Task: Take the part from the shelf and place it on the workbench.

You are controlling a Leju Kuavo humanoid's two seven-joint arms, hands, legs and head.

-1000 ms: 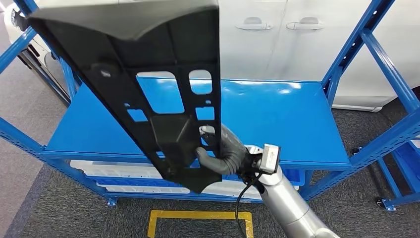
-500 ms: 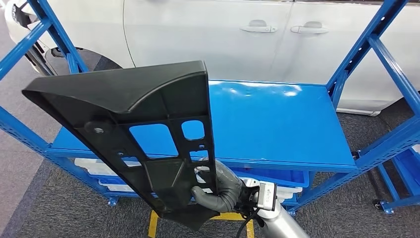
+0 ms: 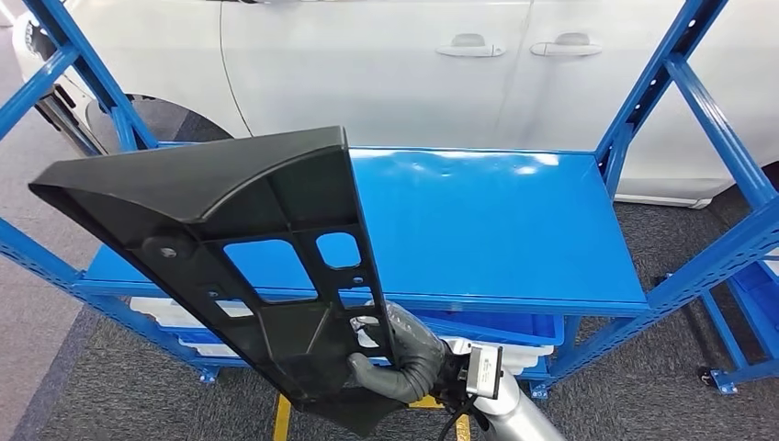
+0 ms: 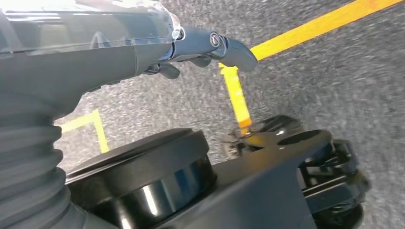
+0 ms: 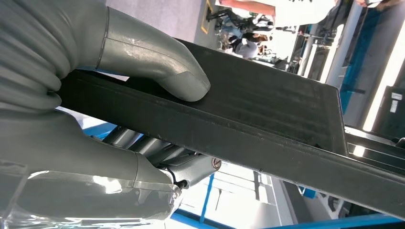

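From the head view, no writing can be read on anything. The part (image 3: 248,266) is a long, flat, black plastic piece. It is wide at the top and narrow at the bottom. It has raised ribs, a few cut-out windows and a small round hole. It is up in the air, tilted, in front of the blue shelf (image 3: 496,230) and not touching it. The right hand (image 3: 395,354) grips the part at its low, narrow end, with the thumb on the near face and the fingers wrapped round the edge. The silver arm comes up from the bottom of the picture, just below the shelf's front edge. Behind the shelf is a white car (image 3: 386,64) with two door handles. On the floor under the part is a yellow line (image 3: 283,418).

In the left wrist view, the left hand (image 4: 200,50) hangs over grey floor with yellow lines (image 4: 239,95). It holds nothing, and its fingers look partly curled, but it is open.

In the right wrist view, the right hand (image 5: 110,109) squeezes the part (image 5: 267,119). The thick grey thumb (image 5: 157,67) lies on one face of the black piece and the darker fingers (image 5: 157,152) press the other side. Blue shelf posts show past the part, and things far behind it are too blurry to tell.
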